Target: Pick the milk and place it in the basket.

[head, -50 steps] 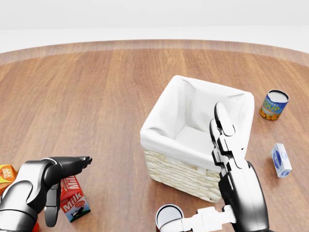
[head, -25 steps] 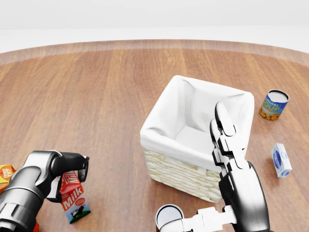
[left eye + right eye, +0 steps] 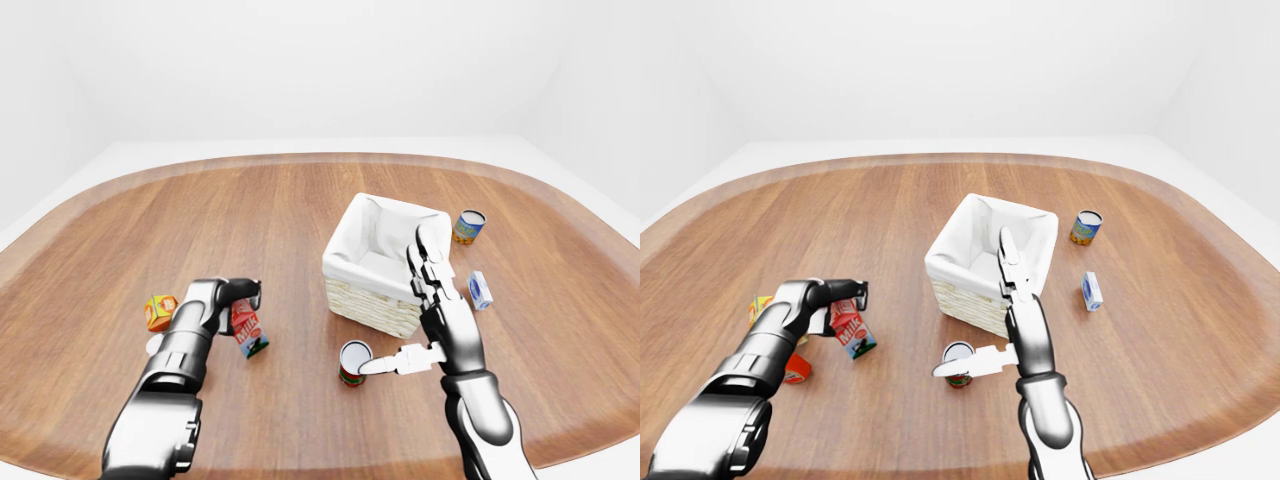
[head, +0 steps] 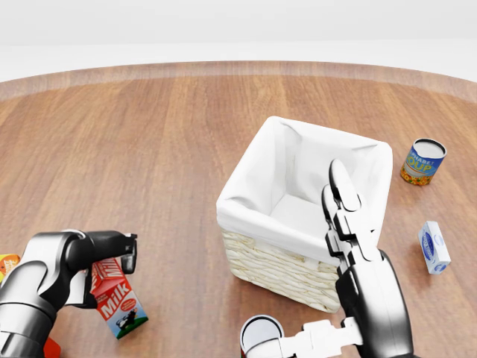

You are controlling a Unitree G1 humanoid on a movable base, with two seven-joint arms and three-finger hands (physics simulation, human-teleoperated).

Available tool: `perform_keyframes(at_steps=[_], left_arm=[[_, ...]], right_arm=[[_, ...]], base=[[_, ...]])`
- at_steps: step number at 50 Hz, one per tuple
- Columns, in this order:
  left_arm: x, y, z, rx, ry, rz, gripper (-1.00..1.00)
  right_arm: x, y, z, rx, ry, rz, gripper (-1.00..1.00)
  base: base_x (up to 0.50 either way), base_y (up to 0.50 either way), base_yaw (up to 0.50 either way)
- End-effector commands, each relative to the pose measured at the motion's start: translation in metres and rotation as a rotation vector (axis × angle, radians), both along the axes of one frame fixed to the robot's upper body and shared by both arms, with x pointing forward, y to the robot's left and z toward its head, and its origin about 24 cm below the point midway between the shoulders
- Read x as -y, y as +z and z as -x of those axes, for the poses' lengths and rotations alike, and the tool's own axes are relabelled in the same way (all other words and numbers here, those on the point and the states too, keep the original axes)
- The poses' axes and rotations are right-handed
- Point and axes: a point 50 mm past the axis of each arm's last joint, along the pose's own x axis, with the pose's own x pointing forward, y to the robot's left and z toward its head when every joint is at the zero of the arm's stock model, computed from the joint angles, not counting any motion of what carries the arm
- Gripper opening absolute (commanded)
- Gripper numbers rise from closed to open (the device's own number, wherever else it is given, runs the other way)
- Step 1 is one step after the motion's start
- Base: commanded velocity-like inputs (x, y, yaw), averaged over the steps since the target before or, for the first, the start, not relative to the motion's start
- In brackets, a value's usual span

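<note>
Red and white, the milk [image 4: 118, 300] carton stood at the lower left of the head view on the wooden worktop [image 4: 149, 149], and it leaned further over than half a second before, its foot having slid a little toward the right. The left hand [image 4: 104, 257] was on it: the fingers [image 4: 128, 252] curled over the carton's gabled top, where a second before they had stretched out flat above it, not yet closed. The forearm had shifted further left in that view too. Whether the carton had left the worktop, I could not tell; it looked tipped rather than lifted.

Well to its right sat the basket [image 4: 283, 265], woven straw with a white cloth liner, unmoved and with nothing visible inside. The milk was well apart from it, outside.

The right hand [image 4: 339, 216] stood upright against the basket's near right corner in the head view, its fingers [image 4: 337, 179] straight and close together, gripping nothing, just as in both earlier frames. Its thumb pointed left toward a red can [image 3: 353, 362] standing just below the basket.

Out to the right of the basket, a soup can [image 4: 423, 161] stood upright, and lower down a small blue and white box [image 4: 433, 247] lay on the wood, neither shifted. An orange carton [image 3: 160, 310] sat to the left of the left forearm in the left-eye view. The camera held steady throughout.
</note>
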Motion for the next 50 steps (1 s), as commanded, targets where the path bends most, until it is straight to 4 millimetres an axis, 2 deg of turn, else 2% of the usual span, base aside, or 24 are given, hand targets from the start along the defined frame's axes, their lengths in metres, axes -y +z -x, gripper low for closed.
perform_keyframes(at_steps=[1, 5, 14, 28, 50], left_arm=[[-0.001, 0.055, -0.008, 0.275, -0.015, 0.085, -1.00], [-0.003, 0.068, -0.009, 0.331, -0.019, 0.081, -1.00], [-0.003, 0.076, -0.008, 0.368, -0.032, 0.040, -1.00], [-0.001, 0.099, -0.010, 0.459, -0.047, 0.024, -1.00], [0.010, 0.148, -0.008, 0.657, -0.094, 0.003, -1.00]], right_arm=[[0.000, -0.004, -0.003, -0.007, 0.002, 0.000, 1.00], [-0.001, -0.002, -0.001, -0.005, 0.006, 0.003, 1.00], [0.000, -0.001, 0.000, -0.001, 0.004, 0.001, 1.00], [-0.001, -0.001, 0.000, 0.000, 0.005, 0.002, 1.00], [-0.004, -0.003, -0.001, -0.006, 0.015, 0.008, 1.00]], base=[[0.00, 0.00, 0.00], [0.00, 0.00, 0.00], [0.00, 0.00, 0.00], [0.00, 0.00, 0.00], [0.00, 0.00, 0.00]])
